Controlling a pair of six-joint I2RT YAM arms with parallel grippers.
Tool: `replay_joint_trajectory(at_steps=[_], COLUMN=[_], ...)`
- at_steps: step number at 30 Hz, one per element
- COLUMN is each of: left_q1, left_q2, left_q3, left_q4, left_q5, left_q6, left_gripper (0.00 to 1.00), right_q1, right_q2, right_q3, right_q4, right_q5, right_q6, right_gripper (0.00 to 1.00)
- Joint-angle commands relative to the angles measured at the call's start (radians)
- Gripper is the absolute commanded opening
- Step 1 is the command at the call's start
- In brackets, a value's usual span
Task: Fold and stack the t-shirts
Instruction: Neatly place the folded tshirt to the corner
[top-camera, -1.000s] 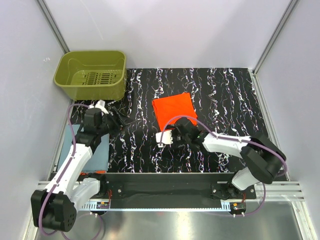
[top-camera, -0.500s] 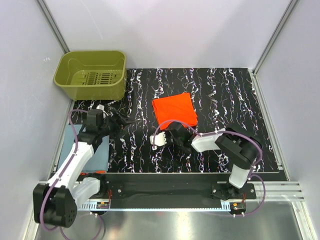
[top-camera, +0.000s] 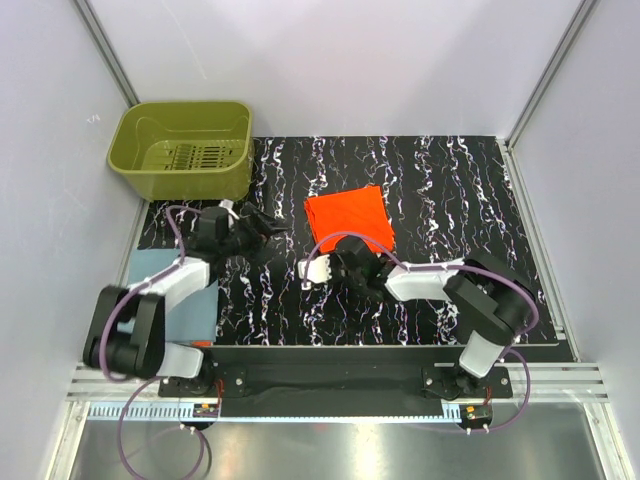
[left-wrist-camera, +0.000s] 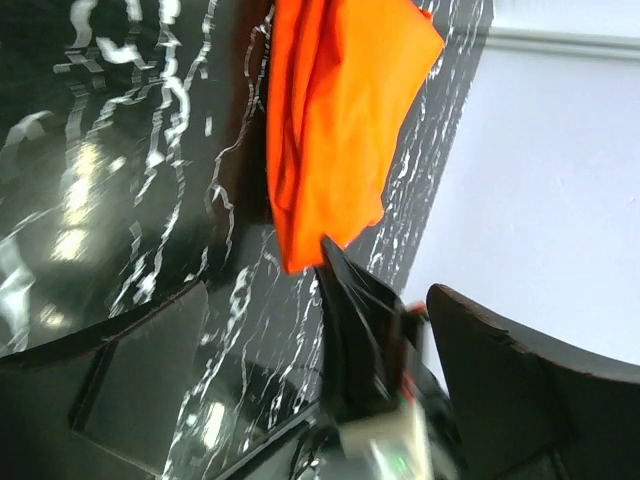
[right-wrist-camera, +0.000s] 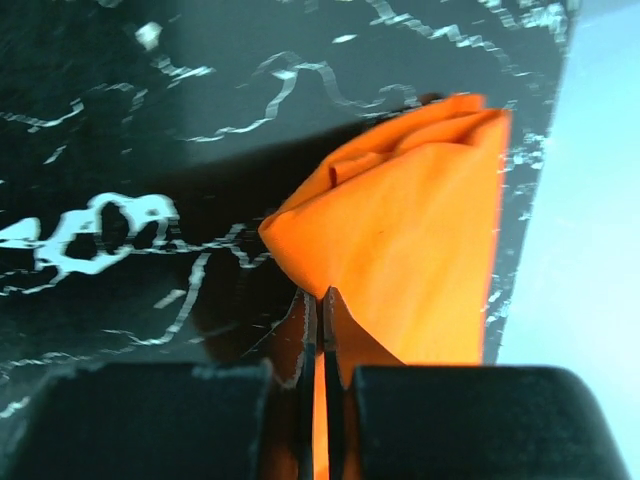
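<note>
Pinching near corner of folded bright-orange cloth t-shirt (top-camera: 348, 220) with closed right gripper (right-wrist-camera: 318, 310), left gripper (top-camera: 265, 230) open — may drag layers apart if pulled.

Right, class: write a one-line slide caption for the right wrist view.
Right gripper shut on the edge of the folded orange shirt, which lies on the black marbled mat.

Basket (top-camera: 182, 150) far left; shirt (top-camera: 348, 220) centre; second shirt (top-camera: 198, 306) near left.
</note>
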Motion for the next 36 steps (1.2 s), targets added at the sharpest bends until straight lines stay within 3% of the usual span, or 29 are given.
replay_joint_trajectory(at_steps=[1,13,20,30,34,35,36], left_q1=[-0.041,-0.168,-0.202,-0.199,-0.193,-0.184,-0.178], left_q2=[0.112,0.521,0.6,0.712,0.801,0.815,0.827], left_q3=[0.018,0.234,0.334,0.456,0.49,0.492,0.489], left_q4=[0.291,0.515,0.319,0.301,0.397,0.42,0.486], left_q5=[0.023,-0.043,-0.117,-0.122,-0.101,-0.096,-0.09], left_q6=[-0.06,-0.186,-0.201,-0.243,-0.249,-0.252,-0.255], left_gripper=[0.99,0.99,0.99,0.98,0.81,0.64,0.55], right_q1=[0.003,-0.04,-0.066,-0.068,-0.068,-0.068,-0.068], right_q2=[-0.086,-0.154,-0.165,-0.154,-0.177,-0.191,-0.201], right_q3=[0.048,0.067,0.104,0.128,0.116,0.114,0.117], right_q4=[-0.027,-0.052,-0.05,-0.052,-0.053,-0.062,-0.072], right_q5=[-0.001,-0.062,-0.084,-0.11,-0.107,-0.104,-0.104], right_q6=[0.038,0.111,0.174,0.226,0.254,0.268,0.307], right_gripper=[0.0,0.0,0.0,0.0,0.0,0.01,0.06])
